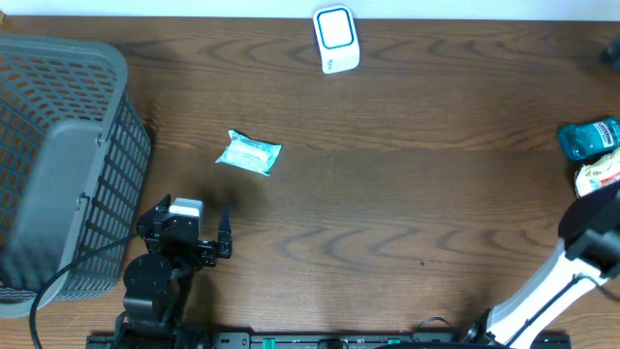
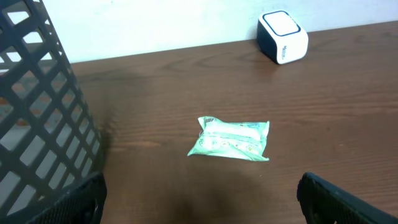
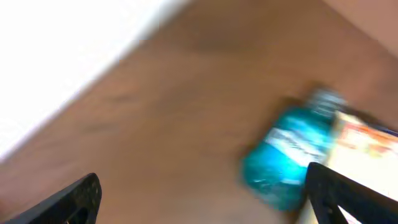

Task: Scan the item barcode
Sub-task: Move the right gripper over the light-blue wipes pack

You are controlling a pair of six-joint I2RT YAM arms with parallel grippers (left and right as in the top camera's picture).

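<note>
A white and blue barcode scanner (image 1: pixel 335 40) stands at the table's far edge and also shows in the left wrist view (image 2: pixel 283 37). A pale green packet (image 1: pixel 249 153) lies flat on the wood, ahead of my left gripper (image 2: pixel 202 186), which is open and empty well short of it (image 2: pixel 231 139). At the right edge, a blue bottle (image 1: pixel 588 139) lies next to a white and yellow pack (image 1: pixel 601 174). My right gripper (image 3: pixel 202 183) is open well above the table. The blurred blue bottle (image 3: pixel 289 155) shows beside its right finger in the wrist view, untouched.
A large grey mesh basket (image 1: pixel 58 165) fills the left side, close to the left arm (image 1: pixel 160 267); its wall (image 2: pixel 37 118) is in the left wrist view. The right arm (image 1: pixel 586 237) reaches in from the lower right corner.
</note>
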